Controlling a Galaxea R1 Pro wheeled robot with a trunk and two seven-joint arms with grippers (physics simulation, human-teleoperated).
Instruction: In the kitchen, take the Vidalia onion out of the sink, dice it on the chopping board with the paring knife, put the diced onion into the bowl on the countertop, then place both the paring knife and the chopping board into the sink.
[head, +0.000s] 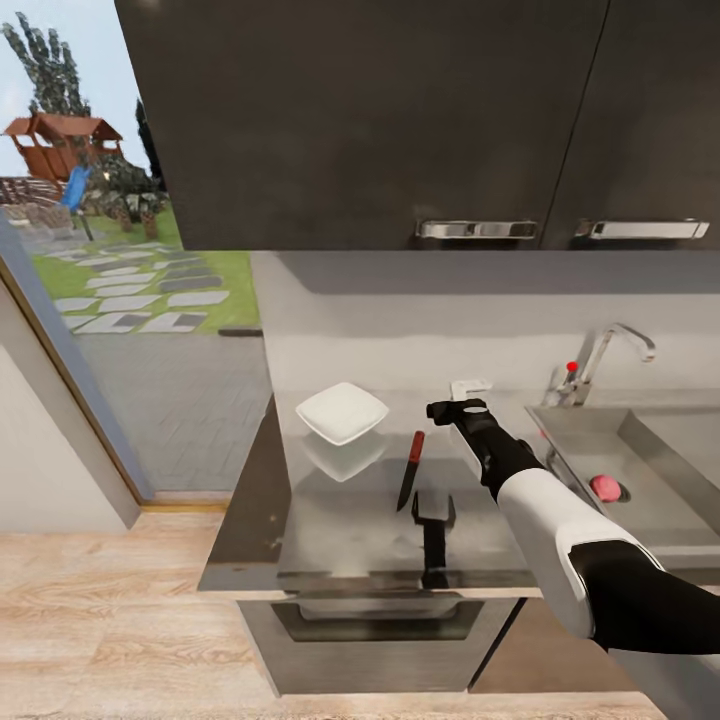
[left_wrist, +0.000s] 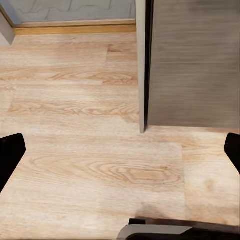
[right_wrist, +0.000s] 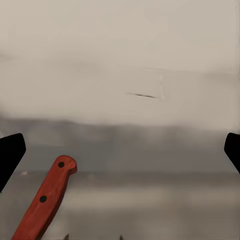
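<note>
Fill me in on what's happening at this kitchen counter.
The robot's right gripper hangs open over the grey countertop, above the far end of the paring knife, holding nothing. The knife lies flat beside the white bowl. The onion sits in the sink, untouched. The left gripper is open too, pointing at the wooden floor.

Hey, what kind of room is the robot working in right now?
A home kitchen, most likely: a steel sink with a chrome faucet, a glossy grey countertop holding a white bowl and a paring knife, and dark wall cabinets above.
</note>
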